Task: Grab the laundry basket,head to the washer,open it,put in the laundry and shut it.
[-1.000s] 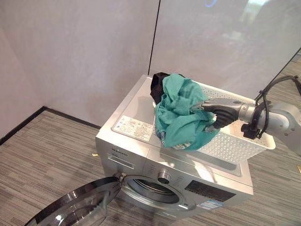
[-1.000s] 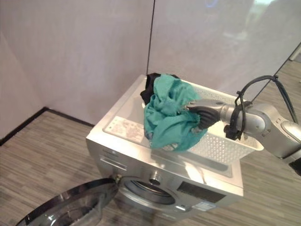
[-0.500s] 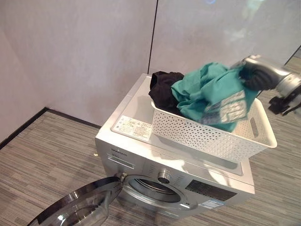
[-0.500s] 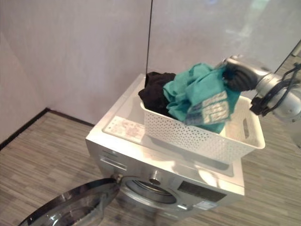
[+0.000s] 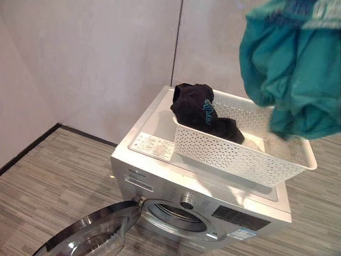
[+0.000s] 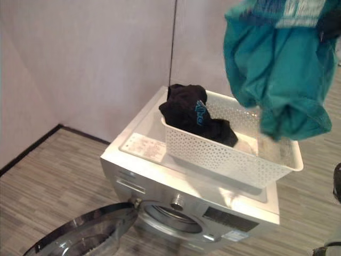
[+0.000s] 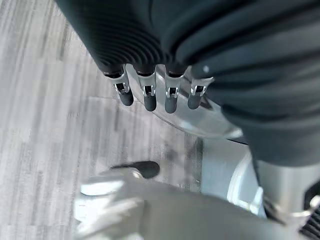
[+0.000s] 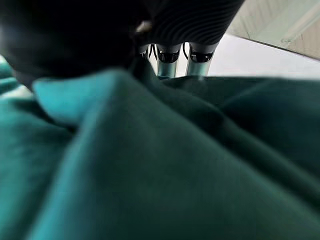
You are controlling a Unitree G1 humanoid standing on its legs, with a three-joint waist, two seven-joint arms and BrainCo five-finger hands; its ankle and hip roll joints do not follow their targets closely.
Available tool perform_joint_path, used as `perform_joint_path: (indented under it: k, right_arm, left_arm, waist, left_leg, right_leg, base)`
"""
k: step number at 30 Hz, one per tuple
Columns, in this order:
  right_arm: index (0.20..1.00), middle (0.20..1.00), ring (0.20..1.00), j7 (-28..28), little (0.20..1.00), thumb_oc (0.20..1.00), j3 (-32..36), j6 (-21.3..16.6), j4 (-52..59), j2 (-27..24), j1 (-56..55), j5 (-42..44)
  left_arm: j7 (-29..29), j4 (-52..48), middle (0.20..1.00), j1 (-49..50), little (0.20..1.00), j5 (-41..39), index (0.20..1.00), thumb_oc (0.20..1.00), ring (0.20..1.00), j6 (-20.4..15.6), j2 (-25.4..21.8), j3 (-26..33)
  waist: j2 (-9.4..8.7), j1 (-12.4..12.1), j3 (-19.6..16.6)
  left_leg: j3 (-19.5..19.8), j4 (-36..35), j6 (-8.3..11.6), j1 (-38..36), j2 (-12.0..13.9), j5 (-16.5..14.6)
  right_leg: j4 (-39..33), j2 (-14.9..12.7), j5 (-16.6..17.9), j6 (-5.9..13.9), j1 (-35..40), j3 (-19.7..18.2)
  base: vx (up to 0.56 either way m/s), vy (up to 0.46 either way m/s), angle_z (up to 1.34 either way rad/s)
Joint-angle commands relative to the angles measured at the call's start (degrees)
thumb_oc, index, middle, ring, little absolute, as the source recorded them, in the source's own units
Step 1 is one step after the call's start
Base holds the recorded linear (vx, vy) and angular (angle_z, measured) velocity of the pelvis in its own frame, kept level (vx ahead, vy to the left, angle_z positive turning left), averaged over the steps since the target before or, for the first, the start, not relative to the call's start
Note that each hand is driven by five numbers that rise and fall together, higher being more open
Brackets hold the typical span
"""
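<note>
A teal garment (image 5: 290,69) hangs high in the air above the right end of the white laundry basket (image 5: 234,157). My right hand (image 8: 167,60) is shut on it, with the fingers sunk in the teal cloth (image 8: 150,165). The basket stands on top of the silver washer (image 5: 160,176), and a black garment (image 5: 200,109) lies heaped in its left end. The washer's round door (image 5: 90,237) is swung open at the lower left, baring the drum opening (image 5: 176,216). My left hand (image 7: 149,97) hangs open over the floor, holding nothing.
The washer stands against pale wall panels (image 5: 106,64) with a dark vertical seam behind the basket. Grey striped flooring (image 5: 48,181) spreads to the left and front, and a dark skirting strip runs along the left wall.
My right hand has lifted the teal garment out of the basket, up and to the right. The black garment now lies uncovered in the basket.
</note>
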State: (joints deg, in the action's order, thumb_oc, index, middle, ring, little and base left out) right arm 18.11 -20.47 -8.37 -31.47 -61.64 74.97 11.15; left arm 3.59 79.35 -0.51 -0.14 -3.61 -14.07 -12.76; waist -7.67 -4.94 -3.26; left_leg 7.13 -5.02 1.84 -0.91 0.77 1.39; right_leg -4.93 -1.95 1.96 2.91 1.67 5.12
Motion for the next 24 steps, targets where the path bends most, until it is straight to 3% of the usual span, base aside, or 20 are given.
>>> perform_joint_path:
  k: [1,3,5,10,13,15,17,18,19,20,24]
  right_arm:
    - [0.2,0.2,0.2,7.7,0.2,0.2,2.9,-4.9,-2.6,0.7,6.5,5.6]
    - [0.2,0.2,0.2,8.9,0.2,0.2,3.6,-5.2,-2.1,1.6,6.7,5.1]
    - [0.2,0.2,0.2,6.6,0.2,0.2,1.4,-4.8,-0.4,2.4,6.7,6.1]
    - [0.2,0.2,0.2,9.7,0.2,0.2,5.5,-9.3,-0.4,5.2,6.3,13.5]
    - [0.2,0.2,0.2,13.8,0.2,0.2,7.2,-11.4,-4.5,9.8,10.6,16.7]
    - [0.2,0.2,0.2,13.4,0.2,0.2,6.0,-11.1,-6.1,10.2,12.7,17.5]
    - [0.2,0.2,0.2,12.6,0.2,0.2,4.2,-10.8,-9.2,11.2,16.8,20.5]
    - [0.2,0.2,0.2,12.4,0.2,0.2,4.0,-10.9,-9.5,11.2,17.0,20.7]
    - [0.2,0.2,0.2,11.4,0.2,0.2,2.8,-11.1,-10.4,11.4,18.1,22.7]
    - [0.2,0.2,0.2,11.3,0.2,0.2,2.8,-11.2,-10.7,11.4,18.1,22.9]
    - [0.2,0.2,0.2,8.9,0.2,0.2,1.7,-11.4,-12.0,13.6,17.9,27.8]
  left_arm:
    - [1.9,3.7,1.0,-0.3,1.0,-2.4,1.0,1.0,1.0,-1.6,-1.5,-2.6]
    - [2.4,3.4,1.0,-0.2,1.0,-2.5,1.0,1.0,1.0,-1.7,-1.5,-2.8]
    - [2.5,2.4,1.0,-0.7,1.0,-2.7,1.0,1.0,1.0,-1.9,-1.7,-3.3]
    - [2.6,0.3,1.0,-0.5,1.0,-5.3,1.0,1.0,1.0,-3.0,-0.9,-4.5]
    - [2.5,-7.1,1.0,0.5,1.0,-8.0,1.0,1.0,1.0,-4.2,-2.3,-8.5]
    - [1.5,-10.4,1.0,1.1,1.0,-8.9,1.0,1.0,1.0,-4.1,-3.1,-9.7]
    - [-2.6,-24.0,1.0,3.5,1.0,-12.8,1.0,1.0,1.0,-4.7,-8.0,-12.8]
    - [-2.7,-24.8,1.0,3.9,1.0,-12.9,1.0,1.0,1.0,-4.2,-8.3,-12.7]
    - [-5.7,-37.9,1.0,6.1,1.0,-15.8,1.0,1.0,1.0,-4.6,-14.0,-13.6]
    - [-5.8,-38.9,1.0,6.7,1.0,-16.0,1.0,1.0,1.0,-4.0,-14.5,-13.5]
    - [-12.4,-70.9,1.0,13.9,1.0,-27.1,1.0,1.0,1.0,-2.2,-33.8,-8.4]
  waist:
    - [-3.34,-1.4,-2.2]
    - [-3.37,-1.6,-2.2]
    - [-3.61,-2.0,-1.9]
    - [-3.09,-2.4,-1.8]
    - [-2.65,-3.4,-1.7]
    - [-2.37,-3.6,-1.6]
    - [-1.35,-3.8,-1.6]
    - [-1.41,-3.8,-1.8]
    - [-0.62,-4.0,-1.8]
    - [-0.76,-3.9,-2.0]
    - [0.19,-4.2,-3.0]
  left_leg:
    - [0.1,0.0,-0.16,1.3,1.0,-1.8]
    - [0.3,0.0,-0.2,1.4,0.9,-1.8]
    - [0.7,0.0,-0.22,1.7,0.7,-1.7]
    - [0.9,0.0,-0.48,1.8,0.5,-1.8]
    - [1.4,0.0,-0.83,2.0,0.2,-1.9]
    - [1.4,0.1,-0.89,2.1,0.1,-1.9]
    - [1.4,0.1,-1.06,2.4,-0.1,-1.3]
    - [1.5,0.1,-1.03,2.1,-0.1,-2.0]
    - [1.5,0.1,-1.12,2.4,-0.2,-1.3]
    - [1.5,0.1,-1.09,2.1,-0.1,-1.9]
    - [1.7,0.0,-0.94,2.0,-0.3,-1.9]
  right_leg:
    - [1.0,-4.1,-3.1,4.29,2.5,0.0]
    - [1.1,-4.1,-3.2,4.29,2.6,0.1]
    - [1.4,-4.2,-3.2,4.32,2.4,0.6]
    - [1.6,-4.3,-3.2,4.39,2.4,0.8]
    - [1.7,-4.4,-3.4,4.49,2.5,1.2]
    - [1.8,-4.5,-3.3,4.54,2.4,1.3]
    - [1.9,-4.6,-2.8,4.7,2.1,1.4]
    - [1.8,-4.5,-3.3,4.7,2.4,1.4]
    - [1.8,-4.6,-2.7,4.77,2.0,1.5]
    - [1.7,-4.5,-3.1,4.77,2.3,1.5]
    - [1.4,-4.6,-3.0,4.84,2.8,1.7]
  base:
    - [0.0,0.0,0.0]
    - [0.01,0.005,0.04]
    - [0.0,0.006,0.02]
    - [0.0,0.005,0.02]
    - [0.0,0.0,0.0]
    - [0.0,0.02,0.08]
    - [-0.01,0.028,0.16]
    - [-0.03,0.031,0.1]
    - [0.04,0.007,0.06]
    - [0.0,0.0,0.0]
    - [0.02,0.001,0.02]
